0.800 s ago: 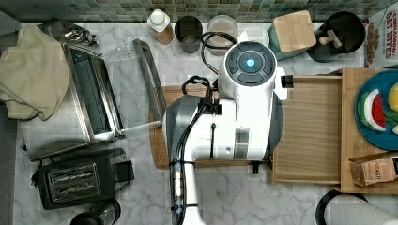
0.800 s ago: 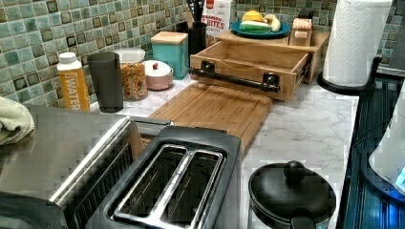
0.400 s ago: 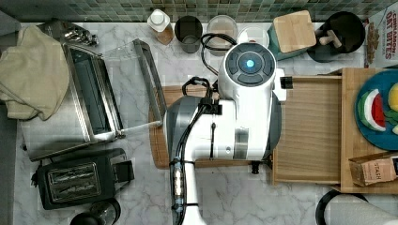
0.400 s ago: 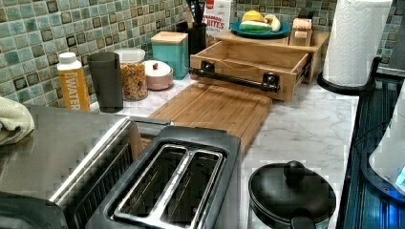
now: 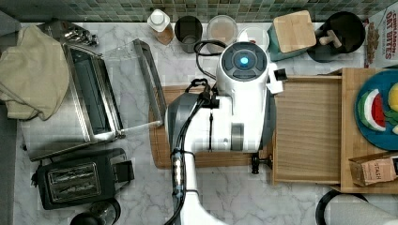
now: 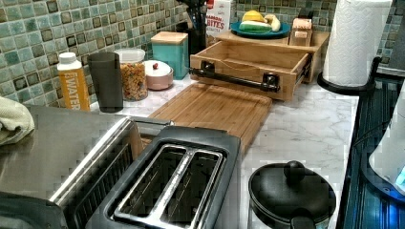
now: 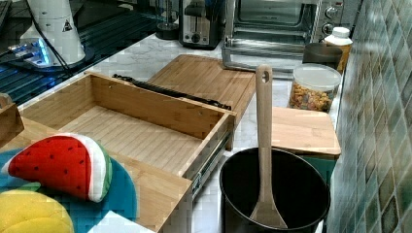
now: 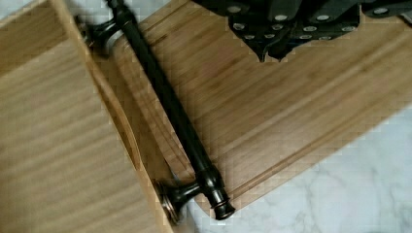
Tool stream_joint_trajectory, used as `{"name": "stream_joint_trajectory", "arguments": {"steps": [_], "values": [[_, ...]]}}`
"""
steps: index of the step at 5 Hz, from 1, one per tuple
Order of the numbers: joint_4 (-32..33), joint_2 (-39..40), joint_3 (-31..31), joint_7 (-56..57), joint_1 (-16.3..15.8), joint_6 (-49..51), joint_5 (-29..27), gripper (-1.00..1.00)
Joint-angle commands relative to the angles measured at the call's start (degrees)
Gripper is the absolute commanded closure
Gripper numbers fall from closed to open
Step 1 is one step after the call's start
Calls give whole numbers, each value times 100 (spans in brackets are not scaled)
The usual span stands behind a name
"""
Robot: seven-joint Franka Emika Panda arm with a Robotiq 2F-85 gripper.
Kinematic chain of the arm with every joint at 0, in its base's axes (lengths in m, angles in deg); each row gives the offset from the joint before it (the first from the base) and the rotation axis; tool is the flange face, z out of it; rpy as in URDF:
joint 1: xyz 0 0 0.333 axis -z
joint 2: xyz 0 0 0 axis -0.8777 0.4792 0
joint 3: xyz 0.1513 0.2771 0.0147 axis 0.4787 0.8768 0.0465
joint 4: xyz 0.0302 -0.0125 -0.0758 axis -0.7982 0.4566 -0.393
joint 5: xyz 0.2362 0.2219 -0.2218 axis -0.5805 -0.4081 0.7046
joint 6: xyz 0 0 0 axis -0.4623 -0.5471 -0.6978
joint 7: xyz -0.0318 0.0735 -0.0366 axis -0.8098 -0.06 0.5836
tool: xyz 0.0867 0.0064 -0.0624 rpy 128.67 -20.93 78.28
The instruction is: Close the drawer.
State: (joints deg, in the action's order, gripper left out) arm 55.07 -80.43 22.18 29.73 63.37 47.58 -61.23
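Marble countertop [image 5: 234,197] below a green mosaic-tile wall, crowded with kitchen gear.

- White Franka arm [image 5: 220,126] hung over the counter's middle in the top view, covering most of the board beneath it. Its pose differed from the frames of a moment earlier; it was moving.
- Light wooden drawer [image 5: 307,126], a shallow tray with thin rims and an empty grained floor, stood pulled far out of its wooden stand near the counter's end on the top view's right. Its extension was unchanged, so closing had apparently not started.
- Darker bamboo cutting board with a groove [image 6: 215,107] lay flat mid-counter, directly in front of the drawer.
- Dark metal bar handle [image 8: 170,111] ran along the drawer front on two posts and overhung the board's near edge.
- Black gripper [image 8: 274,48] hovered above the board, beside the handle and clear of it. It was closed.

Judgement: the whole push is left; contact with the drawer front comes next.
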Motion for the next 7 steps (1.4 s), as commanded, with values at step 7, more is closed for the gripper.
{"name": "stream_joint_trajectory", "arguments": {"steps": [7], "values": [[2304, 576, -588, 846, 54, -3411, 1215, 100]]}}
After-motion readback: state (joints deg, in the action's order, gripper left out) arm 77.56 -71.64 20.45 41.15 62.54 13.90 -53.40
